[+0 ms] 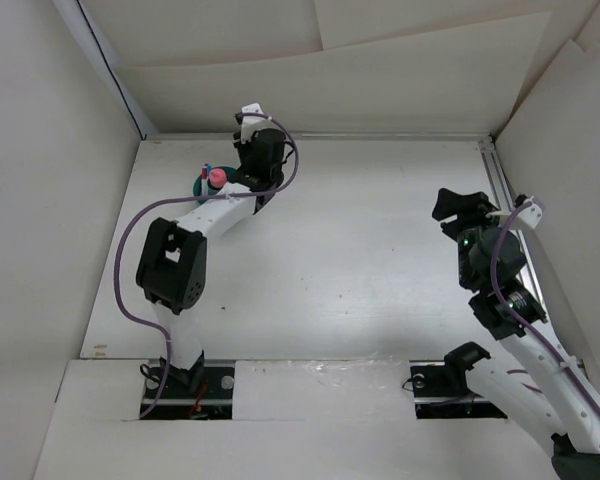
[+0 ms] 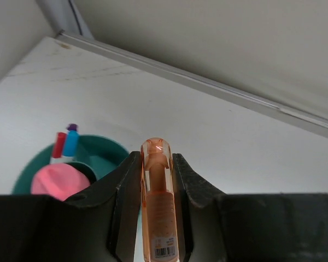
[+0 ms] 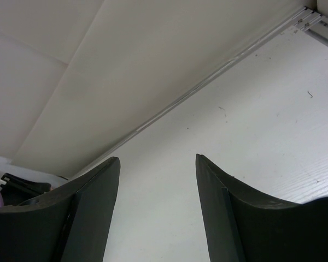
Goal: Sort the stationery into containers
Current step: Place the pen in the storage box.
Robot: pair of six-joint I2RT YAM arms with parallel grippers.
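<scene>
Orange marker (image 2: 157, 207): clamped lengthwise in the left gripper (image 2: 156, 159), rounded tip poking just past the fingertips, barcode label at the near end. Jaws narrowed to the marker's width, pressing on both its sides.

Teal cup (image 2: 106, 148): stands on the white table (image 1: 360, 260) near the far left corner, below and just left of the held marker in the left wrist view. Inside: a pink piece (image 2: 57, 183), a red-capped pen (image 2: 59, 144) and a blue-capped pen (image 2: 71, 143) upright side by side. Purple tip visible just behind the blue cap.

Left arm (image 1: 175, 265): elbow folded out to the left, forearm reaching toward the far left corner, wrist just right of the cup.

Right arm (image 1: 500, 290): folded along the table's right edge, well apart from the cup. Right gripper (image 3: 157, 158) spread wide, nothing between the fingers, only bare table and the rail (image 3: 208, 82) at the wall's foot.

Views compared: top view shows both arm poses, the cup and the pink piece, but not the marker, hidden under the wrist. Left wrist view alone shows the grip. Right wrist view shows no stationery.
</scene>
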